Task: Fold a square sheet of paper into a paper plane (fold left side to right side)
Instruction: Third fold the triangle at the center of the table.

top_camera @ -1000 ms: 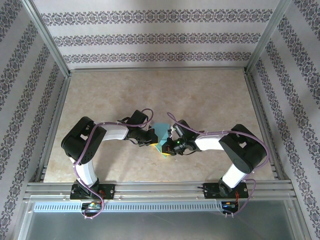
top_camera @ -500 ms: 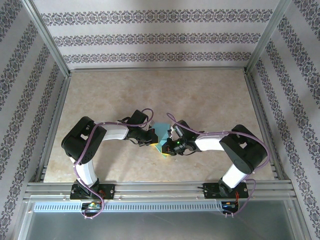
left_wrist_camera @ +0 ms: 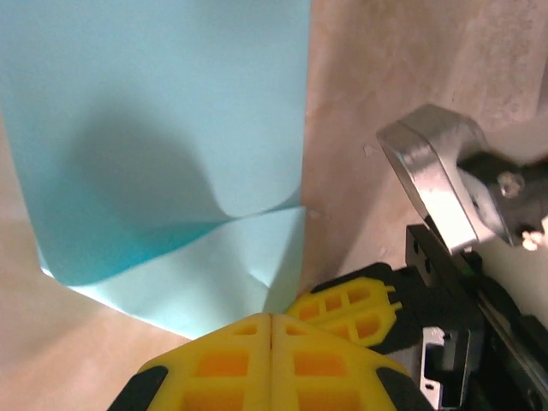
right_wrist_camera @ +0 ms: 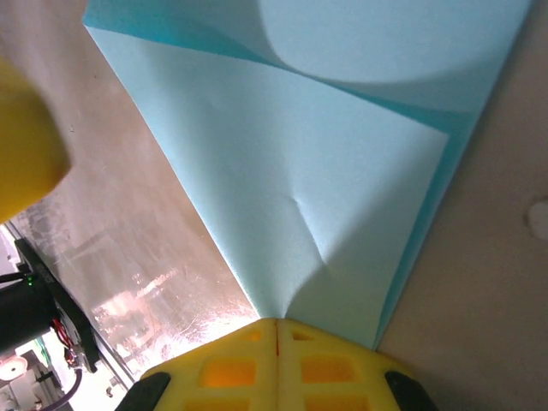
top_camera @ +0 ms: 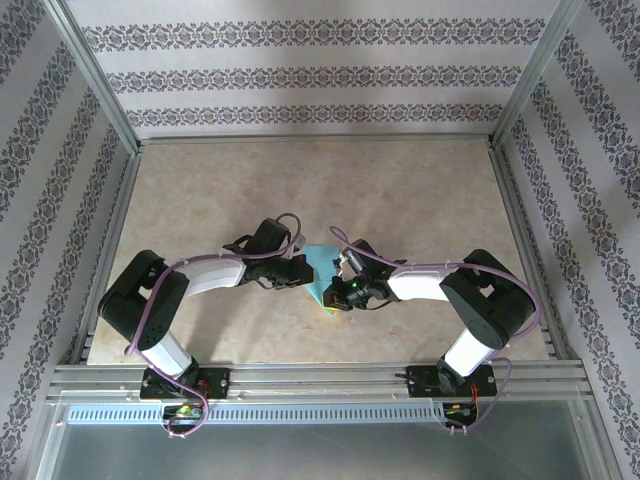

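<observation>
pinching the buckled, half-folded teal square sheet of paper (right_wrist_camera: 282,145): left gripper (left_wrist_camera: 271,318), right gripper (right_wrist_camera: 276,324)

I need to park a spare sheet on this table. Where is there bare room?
Crowded: the middle, where the left hand and right hand meet at the square sheet of paper. Bare: the far half of the table up to the back wall, and the near strip between the paper and the front rail.
</observation>
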